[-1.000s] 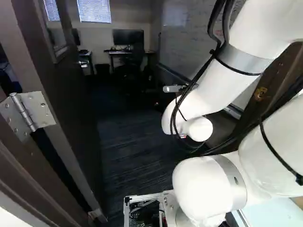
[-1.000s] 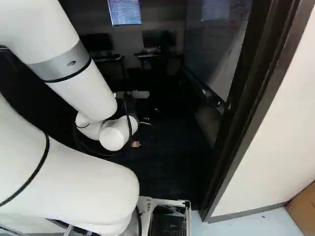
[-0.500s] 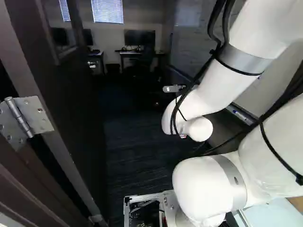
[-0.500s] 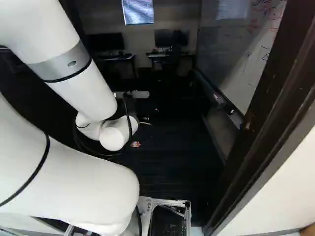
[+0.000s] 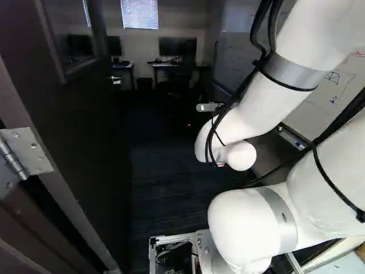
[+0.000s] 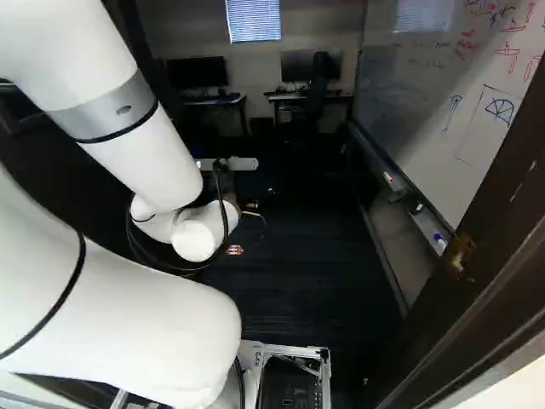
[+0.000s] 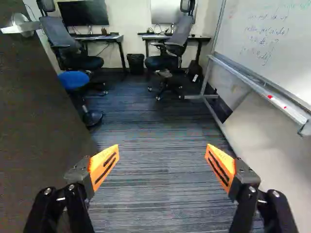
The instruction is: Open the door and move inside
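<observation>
One dark door [image 5: 85, 142] stands open along the left of the left base view, its top cut off. The whiteboard [image 6: 477, 128] runs out of frame. The white arm [image 6: 128, 315] hides part of the floor [image 7: 155, 145]. The orange-padded fingers [image 7: 103, 167] stand wide apart – the door's handle [image 7: 22, 28] is partly cropped.

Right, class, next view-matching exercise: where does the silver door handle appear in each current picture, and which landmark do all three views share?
Left base view: the door handle is upper left, on the door, just left of the waste bin.
Right base view: not visible.
Wrist view: on the door, beside the nearer-to-door office chair.
Shared landmark: the whiteboard.
</observation>
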Robot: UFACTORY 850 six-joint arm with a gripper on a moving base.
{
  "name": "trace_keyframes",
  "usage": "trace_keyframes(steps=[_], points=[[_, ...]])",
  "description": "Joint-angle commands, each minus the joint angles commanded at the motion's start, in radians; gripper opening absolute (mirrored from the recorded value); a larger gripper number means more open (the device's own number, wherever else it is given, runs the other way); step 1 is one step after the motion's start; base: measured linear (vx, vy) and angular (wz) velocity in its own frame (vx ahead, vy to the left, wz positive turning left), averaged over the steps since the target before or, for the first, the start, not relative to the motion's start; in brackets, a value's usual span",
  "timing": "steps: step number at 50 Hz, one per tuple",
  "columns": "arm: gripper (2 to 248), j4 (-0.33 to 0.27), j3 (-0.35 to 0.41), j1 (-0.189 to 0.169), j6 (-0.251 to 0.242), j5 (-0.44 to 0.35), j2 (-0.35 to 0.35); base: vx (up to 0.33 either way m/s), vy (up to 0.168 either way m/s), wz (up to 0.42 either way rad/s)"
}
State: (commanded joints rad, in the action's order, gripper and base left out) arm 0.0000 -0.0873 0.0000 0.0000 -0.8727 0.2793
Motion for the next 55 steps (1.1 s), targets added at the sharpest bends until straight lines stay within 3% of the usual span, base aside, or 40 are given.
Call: trace_keyframes(steps=[21,55], points=[[247,0.0,0.0,0.0,0.0,0.0,0.0,0.081,-0.004,-0.02],[247,0.0,0.0,0.0,0.0,0.0,0.0,0.186,0.005,-0.007]])
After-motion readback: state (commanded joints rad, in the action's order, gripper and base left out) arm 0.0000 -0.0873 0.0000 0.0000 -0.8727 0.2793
